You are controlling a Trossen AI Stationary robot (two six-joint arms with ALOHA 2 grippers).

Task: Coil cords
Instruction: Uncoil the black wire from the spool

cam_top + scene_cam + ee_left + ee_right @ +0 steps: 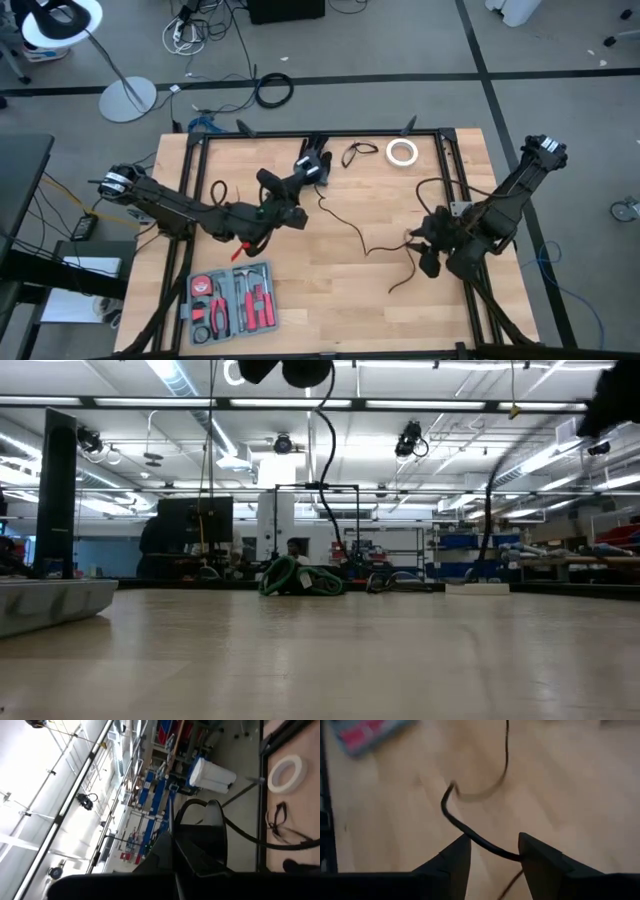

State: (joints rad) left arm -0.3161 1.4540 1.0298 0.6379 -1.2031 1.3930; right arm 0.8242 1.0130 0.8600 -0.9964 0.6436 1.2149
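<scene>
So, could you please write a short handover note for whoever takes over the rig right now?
Left gripper: shut on a black cord at the table's far middle.
Right gripper: open, well above the table near the right edge, the cord's tail passing between its fingers, not gripped.
Small loose loop lies beside the white tape roll.
Done: nothing coiled yet.
Left: wind the long cord, then the loop.

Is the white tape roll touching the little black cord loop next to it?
Apart. The high view shows bare table between the white tape roll and the small cord loop.
</scene>
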